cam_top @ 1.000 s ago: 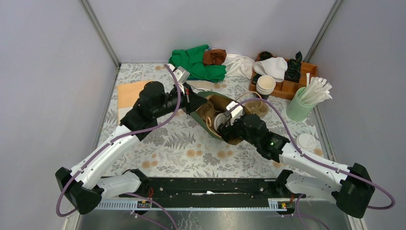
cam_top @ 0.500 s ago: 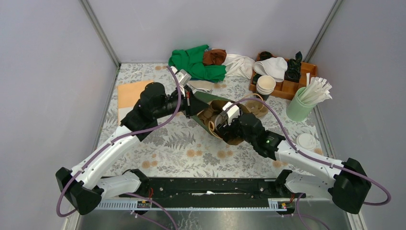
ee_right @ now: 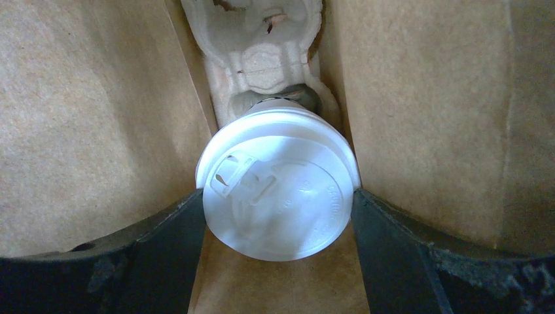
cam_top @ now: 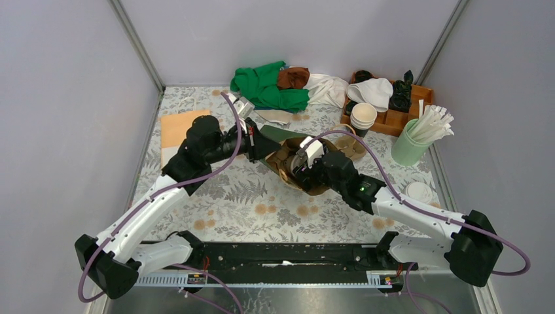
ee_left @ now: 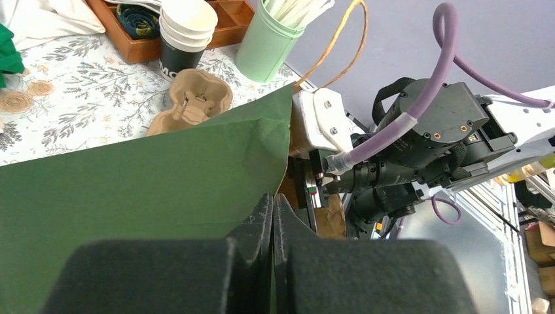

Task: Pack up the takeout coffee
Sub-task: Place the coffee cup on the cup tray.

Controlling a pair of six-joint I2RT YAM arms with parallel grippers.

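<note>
The takeout coffee (ee_right: 278, 183) shows its round white lid in the right wrist view, deep inside a paper bag with brown inner walls (ee_right: 85, 118). My right gripper (ee_right: 278, 196) is shut on it, one black finger touching each side of the lid. A pulp cup carrier (ee_right: 258, 52) lies just beyond the cup in the bag. From above, the right gripper (cam_top: 302, 169) reaches into the mouth of the bag (cam_top: 283, 157). My left gripper (ee_left: 273, 199) is shut on the bag's green outer wall (ee_left: 163, 170), holding its rim (cam_top: 258, 140).
A second pulp carrier (cam_top: 350, 145) lies right of the bag. Behind it are stacked paper cups (cam_top: 363, 116), a wooden tray (cam_top: 393, 118) and a mint cup of straws (cam_top: 411, 144). Cloths (cam_top: 268, 85) lie at the back, a loose lid (cam_top: 419, 193) at right.
My right gripper has pushed leftward and deeper into the bag with the cup. The left arm drew back slightly to the left, keeping hold of the bag's rim.
</note>
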